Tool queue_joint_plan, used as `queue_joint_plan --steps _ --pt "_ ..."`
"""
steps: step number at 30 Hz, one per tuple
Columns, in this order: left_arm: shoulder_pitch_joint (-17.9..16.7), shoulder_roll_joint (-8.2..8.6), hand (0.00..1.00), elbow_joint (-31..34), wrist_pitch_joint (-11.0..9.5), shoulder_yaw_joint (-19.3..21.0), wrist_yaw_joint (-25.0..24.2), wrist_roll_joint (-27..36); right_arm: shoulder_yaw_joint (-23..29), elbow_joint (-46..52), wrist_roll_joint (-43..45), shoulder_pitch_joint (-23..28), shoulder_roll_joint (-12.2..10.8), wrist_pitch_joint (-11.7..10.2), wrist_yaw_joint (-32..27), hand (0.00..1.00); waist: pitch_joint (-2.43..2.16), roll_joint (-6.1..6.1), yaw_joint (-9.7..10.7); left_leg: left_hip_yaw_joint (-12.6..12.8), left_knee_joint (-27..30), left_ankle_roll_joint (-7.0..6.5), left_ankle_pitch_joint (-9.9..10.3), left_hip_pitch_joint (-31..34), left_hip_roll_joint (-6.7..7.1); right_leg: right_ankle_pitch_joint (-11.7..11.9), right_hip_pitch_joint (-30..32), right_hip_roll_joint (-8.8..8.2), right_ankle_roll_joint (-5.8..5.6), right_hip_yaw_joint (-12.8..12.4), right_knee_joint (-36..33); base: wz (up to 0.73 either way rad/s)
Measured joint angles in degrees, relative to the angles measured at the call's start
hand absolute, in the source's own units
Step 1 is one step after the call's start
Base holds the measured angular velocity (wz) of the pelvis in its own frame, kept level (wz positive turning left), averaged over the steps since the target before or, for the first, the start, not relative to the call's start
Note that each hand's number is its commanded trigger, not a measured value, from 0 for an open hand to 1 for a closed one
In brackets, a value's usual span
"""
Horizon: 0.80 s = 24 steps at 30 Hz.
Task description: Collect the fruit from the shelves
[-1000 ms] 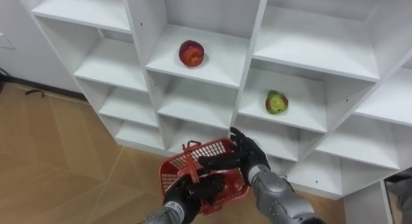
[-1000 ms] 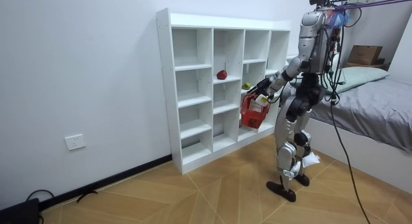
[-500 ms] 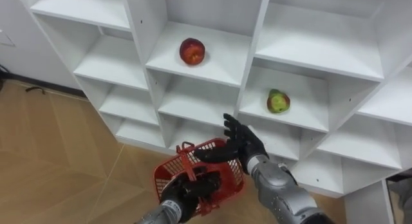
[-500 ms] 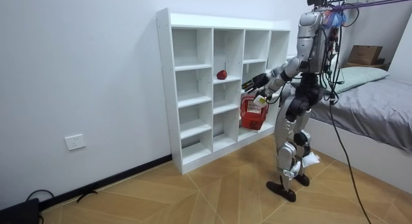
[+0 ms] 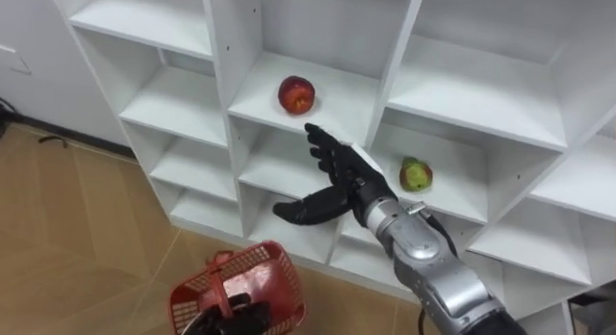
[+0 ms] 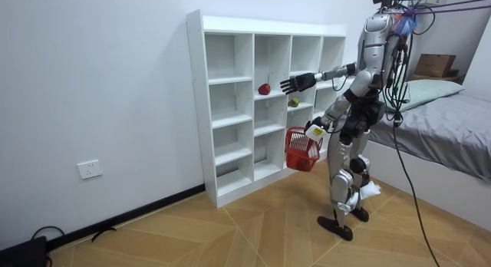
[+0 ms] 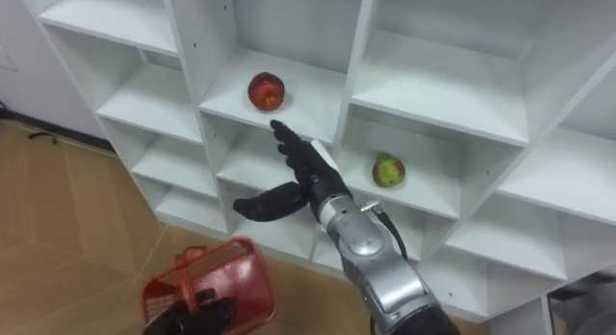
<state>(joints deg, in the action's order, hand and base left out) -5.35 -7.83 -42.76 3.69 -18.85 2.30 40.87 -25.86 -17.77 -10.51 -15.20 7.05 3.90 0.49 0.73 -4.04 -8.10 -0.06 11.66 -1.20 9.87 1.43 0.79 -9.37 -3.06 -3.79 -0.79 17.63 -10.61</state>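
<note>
- At chest height before the shelf unit (image 5: 481,90): right hand (image 5: 348,184), held out on a straight arm, fingers straight and spread, thumb splayed downward; it holds nothing and touches nothing.
- Just beyond its fingertips, up and slightly to the robot's left: red apple (image 5: 296,94), lying on the board of a middle compartment, apart from the hand.
- Just to the right of that hand, one compartment over and one level lower than the red one: green apple (image 5: 415,174), with a reddish patch, lying on its own board, untouched.
- Well below the right hand and to the left of it: left hand (image 5: 229,321), fingers curled round the handle of the basket.
- Hanging from the left hand: basket (image 5: 265,282), red plastic mesh, carried low in front of the robot's legs; its contents cannot be made out.
- Behind both hands: shelf unit, white, open-fronted, standing against a white wall.
- Under the basket: floor (image 5: 77,239), light wood in a herringbone pattern; the robot stands upright on it, facing the shelves.
- Behind the robot, at the room view's right: bed (image 6: 453,129) with a grey cover.
</note>
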Motion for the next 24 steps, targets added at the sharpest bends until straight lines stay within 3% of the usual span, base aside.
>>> queue_joint_plan --steps 5,10,13,19,24 --pt "0.0 0.2 1.0 -1.4 -0.4 0.0 -1.3 -0.7 0.0 3.9 0.8 -0.4 0.0 0.0 1.2 0.0 0.14 -0.36 -1.9 0.0 0.0 0.05 -0.1 0.0 -0.01 0.0 0.1 0.01 0.01 -0.3 -0.1 0.0" --pt "-0.1 0.06 1.0 -2.3 -0.3 0.2 -2.4 -2.8 0.0 5.9 3.0 -0.9 -0.4 0.0 1.4 0.0 0.16 -0.71 -2.5 -0.2 -0.1 0.01 -0.1 0.0 0.04 0.0 0.0 0.0 0.01 -0.4 -0.1 0.0" --pt "-0.1 0.34 1.0 -2.3 -0.3 1.2 -2.4 -3.0 0.1 7.3 8.0 -1.1 -0.2 1.3 0.8 0.0 0.15 -1.01 -3.3 -0.2 -0.3 0.02 -0.1 0.0 -0.01 0.0 0.2 0.03 0.0 -0.3 0.0 0.0" --pt "-0.2 0.42 1.0 -2.5 -0.3 3.4 -2.7 -4.7 1.4 7.5 17.2 -7.7 -0.5 2.5 -2.1 0.0 0.18 -2.58 -3.5 -0.5 -0.4 0.12 -0.2 -0.1 -0.04 0.0 0.1 0.09 0.0 0.7 0.0 0.03" --pt "-0.2 0.23 1.0 -3.0 -0.3 5.2 -2.8 -5.0 2.3 7.4 23.8 -11.1 -0.6 2.5 -8.3 0.0 0.34 -3.9 -5.2 -0.5 -0.6 0.09 -0.2 -0.9 0.01 0.0 -0.5 0.04 0.0 0.8 0.0 0.0"
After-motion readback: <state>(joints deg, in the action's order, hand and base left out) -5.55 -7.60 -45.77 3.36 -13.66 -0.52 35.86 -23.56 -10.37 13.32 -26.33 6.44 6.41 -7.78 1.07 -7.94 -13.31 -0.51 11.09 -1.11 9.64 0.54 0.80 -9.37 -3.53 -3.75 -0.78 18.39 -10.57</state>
